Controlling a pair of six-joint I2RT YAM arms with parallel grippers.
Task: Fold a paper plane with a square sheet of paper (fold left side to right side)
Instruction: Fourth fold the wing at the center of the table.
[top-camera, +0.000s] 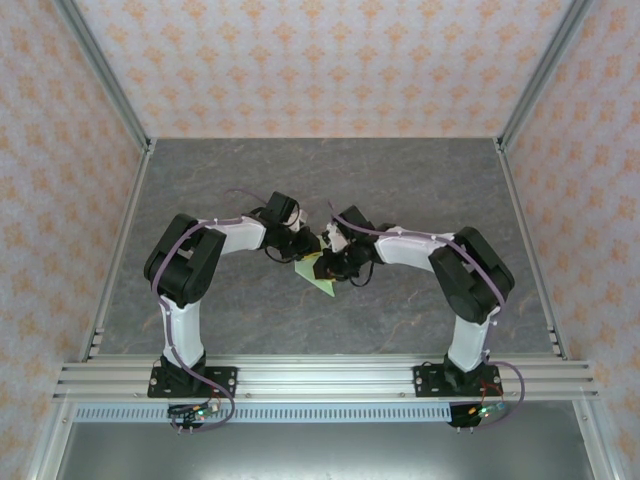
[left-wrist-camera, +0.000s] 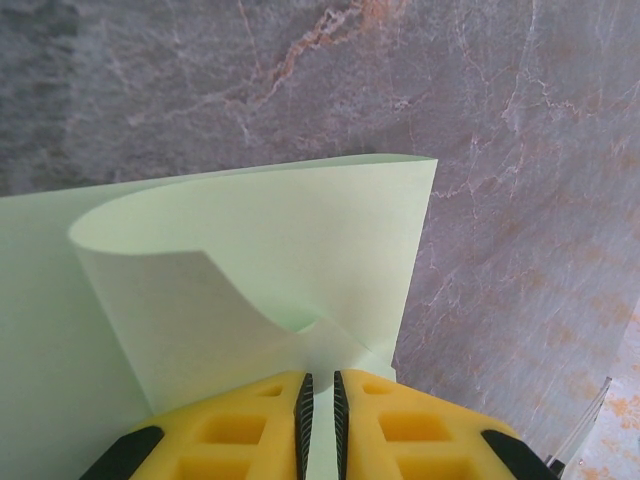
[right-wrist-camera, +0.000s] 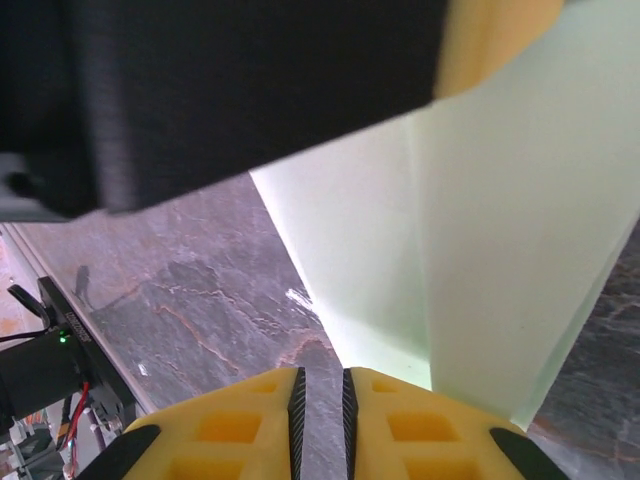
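The square sheet of paper (left-wrist-camera: 300, 250) sits around the middle of the table (left-wrist-camera: 520, 120), slightly toward the near edge, partly lifted between my two hands where the arms meet. I read this as the first fold in hand, left side going over to the right. From the left wrist the sheet bows over in a soft loop, with no crease pressed in that I can see. The left hand (left-wrist-camera: 320, 395) is closed down to a thin slit and pale green shows inside it, so I take it as pinching the paper near one edge. The right hand (right-wrist-camera: 321, 388) is also nearly closed, but through its slit I see bare table, and the paper rises just beside its right finger, not between the two. I judge it holds nothing, though the very tips are hard to read. The next move, as I see it, calls for carrying the pinched edge across onto the opposite edge, squaring the corners, and only then pressing the loop flat into a crease. Paper this thin will likely skew or buckle if pulled unevenly. What stands in the way is crowding: the dark body of the left arm (right-wrist-camera: 200, 90) hangs close over the right hand, so one of them needs room before any pressing. The rail (top-camera: 320, 378) along the near edge is well apart from the work.
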